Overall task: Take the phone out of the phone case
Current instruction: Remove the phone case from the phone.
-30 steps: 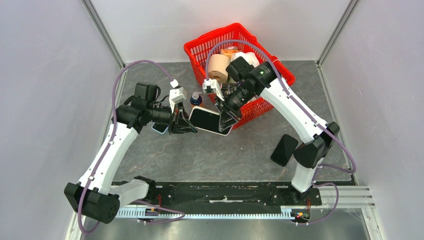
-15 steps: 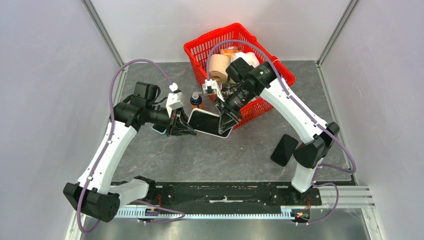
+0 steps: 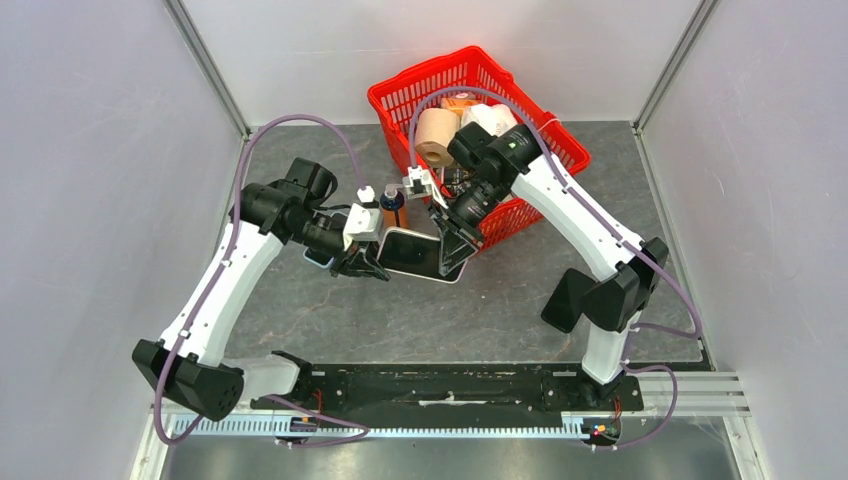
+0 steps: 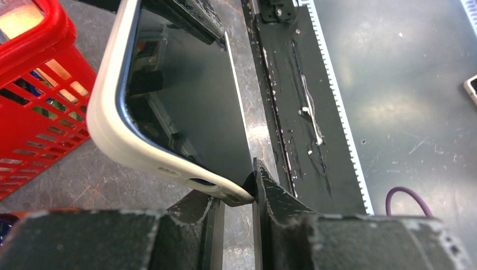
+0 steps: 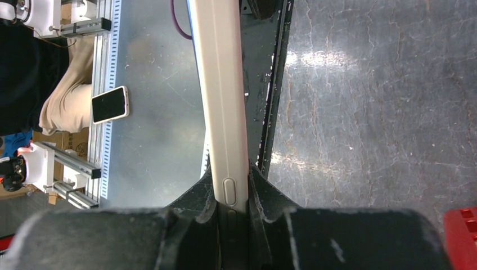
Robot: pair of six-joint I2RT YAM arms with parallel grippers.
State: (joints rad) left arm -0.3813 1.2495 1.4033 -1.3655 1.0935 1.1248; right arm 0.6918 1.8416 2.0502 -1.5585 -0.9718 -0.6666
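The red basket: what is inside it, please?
Inside the red basket a tan paper roll and a white roll show. The right arm covers the rest, so other contents cannot be told.

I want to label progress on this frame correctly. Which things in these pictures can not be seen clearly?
- Far end of the phone case: left wrist view, cut off by the top edge.
- Screen of the phone: right wrist view, only the case's side edge shows.
- Second phone: top view, mostly under the left arm.
- Contents of the basket: top view, partly behind the right arm.
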